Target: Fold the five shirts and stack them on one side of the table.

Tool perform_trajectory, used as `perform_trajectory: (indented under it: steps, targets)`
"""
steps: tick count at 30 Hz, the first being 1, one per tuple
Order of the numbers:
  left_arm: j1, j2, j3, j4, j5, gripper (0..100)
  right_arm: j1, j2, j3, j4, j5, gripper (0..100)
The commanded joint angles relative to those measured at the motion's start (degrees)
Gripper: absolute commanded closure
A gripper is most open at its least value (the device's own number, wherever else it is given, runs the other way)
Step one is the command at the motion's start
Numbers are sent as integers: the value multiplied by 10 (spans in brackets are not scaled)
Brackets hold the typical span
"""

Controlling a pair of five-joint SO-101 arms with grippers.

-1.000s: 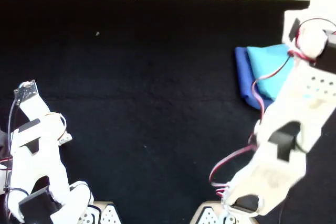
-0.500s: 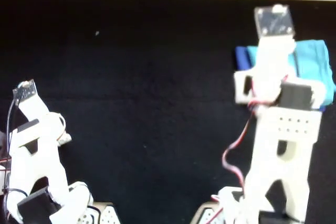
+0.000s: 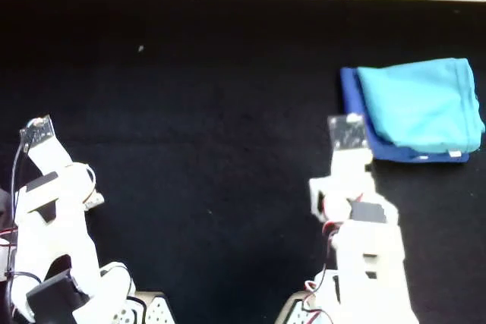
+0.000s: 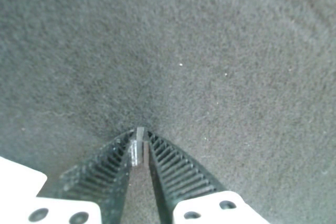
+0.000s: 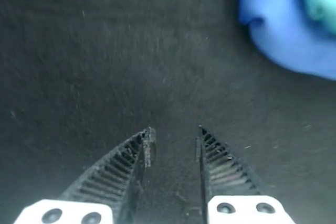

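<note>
Where shirts (image 3: 421, 108) lie rightward, right tool (image 5: 173, 129) near

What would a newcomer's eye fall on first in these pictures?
The bright turquoise shirt, folded and lying on a folded blue shirt at the right side of the black table, stands out first. Next come the claws in the wrist views: the right claw is open above the table near the blue shirt, the left claw shut over bare cloth.
</note>
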State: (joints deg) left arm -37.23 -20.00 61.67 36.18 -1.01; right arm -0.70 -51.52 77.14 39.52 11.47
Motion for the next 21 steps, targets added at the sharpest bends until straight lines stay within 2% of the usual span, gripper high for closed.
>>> perform_trajectory:
  steps: [1, 5, 11, 21]
  targets:
    - [15, -9, 1, -14, 0, 989, -4, -11, 65, -82, -5, 872]
    - [17, -9, 1, -14, -18, 990, -15, -17, 131, -138, -6, 872]
    - [17, -9, 6, -15, -18, 990, -41, -20, 128, -142, -4, 872]
    - [28, -9, 7, -12, -18, 990, -42, -19, 138, -164, -5, 872]
